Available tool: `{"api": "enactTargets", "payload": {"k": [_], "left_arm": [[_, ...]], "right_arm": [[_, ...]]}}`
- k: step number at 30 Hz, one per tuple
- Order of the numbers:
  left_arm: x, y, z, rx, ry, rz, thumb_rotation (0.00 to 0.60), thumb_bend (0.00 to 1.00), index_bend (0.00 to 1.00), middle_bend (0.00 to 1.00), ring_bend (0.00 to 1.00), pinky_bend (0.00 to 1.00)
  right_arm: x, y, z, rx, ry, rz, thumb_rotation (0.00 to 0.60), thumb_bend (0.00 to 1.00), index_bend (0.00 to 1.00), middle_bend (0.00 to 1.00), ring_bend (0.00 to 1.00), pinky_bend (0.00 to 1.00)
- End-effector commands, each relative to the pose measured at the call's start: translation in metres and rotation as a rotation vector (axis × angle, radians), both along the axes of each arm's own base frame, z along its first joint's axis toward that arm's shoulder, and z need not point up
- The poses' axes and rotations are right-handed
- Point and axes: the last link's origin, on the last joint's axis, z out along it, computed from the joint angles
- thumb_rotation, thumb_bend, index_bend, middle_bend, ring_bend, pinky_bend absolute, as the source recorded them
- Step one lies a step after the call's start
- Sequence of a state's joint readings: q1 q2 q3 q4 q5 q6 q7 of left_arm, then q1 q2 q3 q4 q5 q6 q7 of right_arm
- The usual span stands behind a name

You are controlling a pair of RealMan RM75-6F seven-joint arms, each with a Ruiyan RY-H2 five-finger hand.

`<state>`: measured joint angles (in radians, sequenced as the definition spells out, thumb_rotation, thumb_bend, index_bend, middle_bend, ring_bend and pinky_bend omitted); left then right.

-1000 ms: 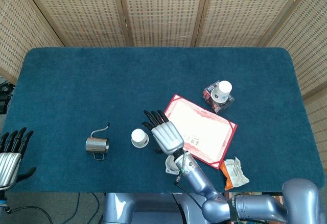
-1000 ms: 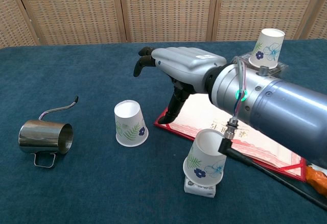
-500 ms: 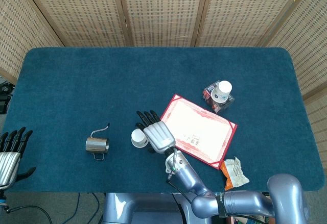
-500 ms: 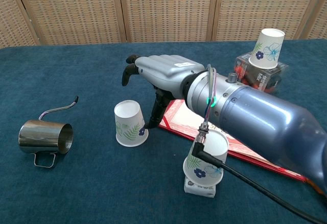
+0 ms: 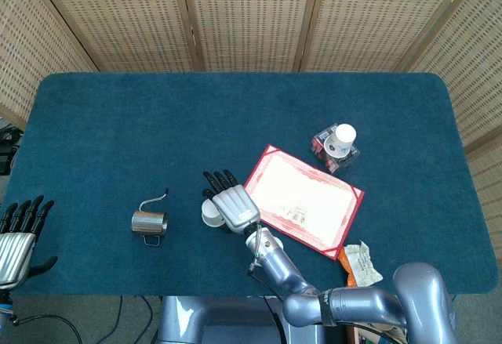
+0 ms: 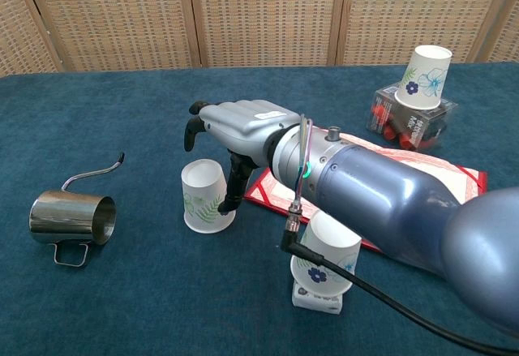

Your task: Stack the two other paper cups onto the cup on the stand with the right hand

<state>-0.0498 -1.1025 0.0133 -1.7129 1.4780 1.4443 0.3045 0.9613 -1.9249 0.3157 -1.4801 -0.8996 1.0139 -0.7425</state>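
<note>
Step in hand, by judgement: approach to the first loose cup, grasp not yet made. Right hand [image 6: 235,129] poised directly over the upturned white paper cup with green leaf print [image 6: 207,195], fingers [image 6: 195,125] spread and curled down past its far side, thumb hanging just beside its right wall; nothing held, contact not confirmed from either view. Stand cup, a white paper cup with blue flower print [image 6: 328,259] on a small white block [image 6: 318,299], located near and to the right of the leaf-print cup, toward the camera in the chest view, largely under the forearm. Third cup, blue-flowered and upturned [image 6: 423,75], resting atop a clear box of dark and red items [image 6: 413,113], well apart to the far right. Red-bordered certificate [image 5: 302,197] lying flat between. Steel pitcher with thin spout [image 6: 71,216] well to the left. Left hand [image 5: 17,230] parked at the left table edge, fingers apart, empty.

Next move calls for lowering, closing thumb and fingers around the cup wall without crushing it, then lifting clear.
</note>
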Motion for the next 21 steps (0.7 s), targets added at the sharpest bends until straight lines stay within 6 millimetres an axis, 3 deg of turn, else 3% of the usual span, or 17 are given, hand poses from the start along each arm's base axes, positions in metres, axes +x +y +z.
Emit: {"api": "enactTargets", "payload": {"k": [1,12,21], "left_arm": [[0.0,0.001,0.0,-0.001,-0.001,0.002,0.6,0.18,0.0,0.0,0.0,0.0],[0.001,0.001,-0.002,-0.009,-0.001,-0.002,0.6,0.18,0.0,0.0,0.0,0.0],[0.002,0.001,-0.005,-0.022,-0.003,-0.009,0.6,0.18,0.0,0.0,0.0,0.0]], "right_arm": [[0.003,-0.002,-0.002,0.002,0.0,0.003,0.6,0.1,0.29,0.0,0.0,0.0],[0.003,-0.006,-0.012,0.012,0.013,-0.003,0.6,0.1,0.31,0.0,0.0,0.0],[0.001,-0.008,-0.021,0.008,0.012,-0.002,0.6,0.1,0.39,0.0,0.0,0.0]]}}
